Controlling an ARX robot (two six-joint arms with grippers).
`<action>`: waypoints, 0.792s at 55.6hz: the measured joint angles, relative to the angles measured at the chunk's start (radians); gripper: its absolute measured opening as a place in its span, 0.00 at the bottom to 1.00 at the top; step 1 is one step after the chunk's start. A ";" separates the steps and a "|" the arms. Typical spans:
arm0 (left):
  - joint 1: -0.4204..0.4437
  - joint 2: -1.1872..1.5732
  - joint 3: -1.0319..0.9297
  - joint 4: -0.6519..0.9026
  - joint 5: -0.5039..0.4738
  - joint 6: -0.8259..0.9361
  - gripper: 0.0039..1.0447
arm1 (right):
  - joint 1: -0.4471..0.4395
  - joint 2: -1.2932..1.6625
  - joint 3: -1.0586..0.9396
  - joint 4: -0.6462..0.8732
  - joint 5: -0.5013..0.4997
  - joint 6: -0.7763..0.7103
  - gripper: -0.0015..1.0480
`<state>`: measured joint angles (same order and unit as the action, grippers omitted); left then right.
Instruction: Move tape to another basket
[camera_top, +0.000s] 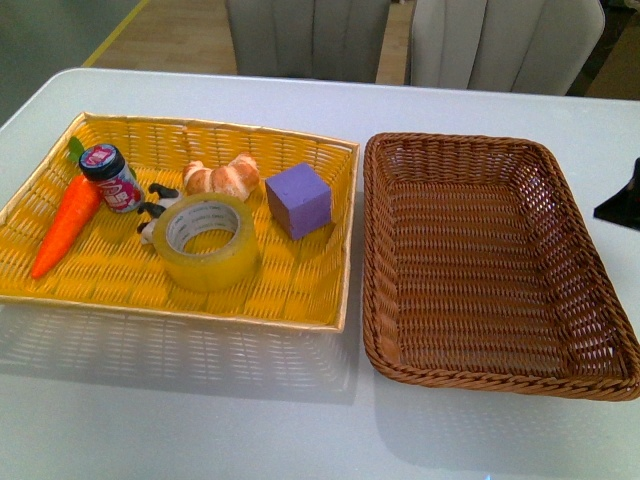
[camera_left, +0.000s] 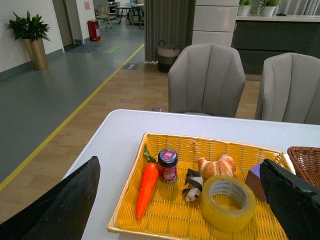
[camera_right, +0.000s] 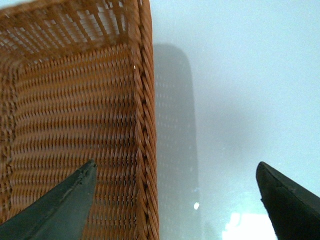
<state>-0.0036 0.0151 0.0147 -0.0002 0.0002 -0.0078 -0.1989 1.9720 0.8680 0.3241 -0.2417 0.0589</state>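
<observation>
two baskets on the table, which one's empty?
The dark brown rectangular wicker basket, on the robot's right, holds nothing. The bright yellow woven tray beside it carries the yellowish packing tape roll, orange carrot, purple cube and more.

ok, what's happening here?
Nothing is held yet. The tape lies flat in the yellow tray, and the brown basket beside it is empty. The left gripper is open and faces the tray. The right gripper is open by the basket's rim.
</observation>
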 joint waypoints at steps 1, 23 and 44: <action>0.000 0.000 0.000 0.000 0.000 0.000 0.92 | -0.003 -0.020 -0.010 0.006 -0.001 -0.004 0.92; 0.000 0.000 0.000 0.000 0.000 0.000 0.92 | -0.035 -0.345 -0.246 0.330 0.012 -0.043 0.82; 0.000 0.000 0.000 0.000 0.000 0.000 0.92 | 0.067 -0.561 -0.621 0.829 0.110 -0.052 0.20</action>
<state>-0.0036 0.0151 0.0147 -0.0002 0.0002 -0.0078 -0.1318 1.4113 0.2474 1.1530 -0.1318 0.0067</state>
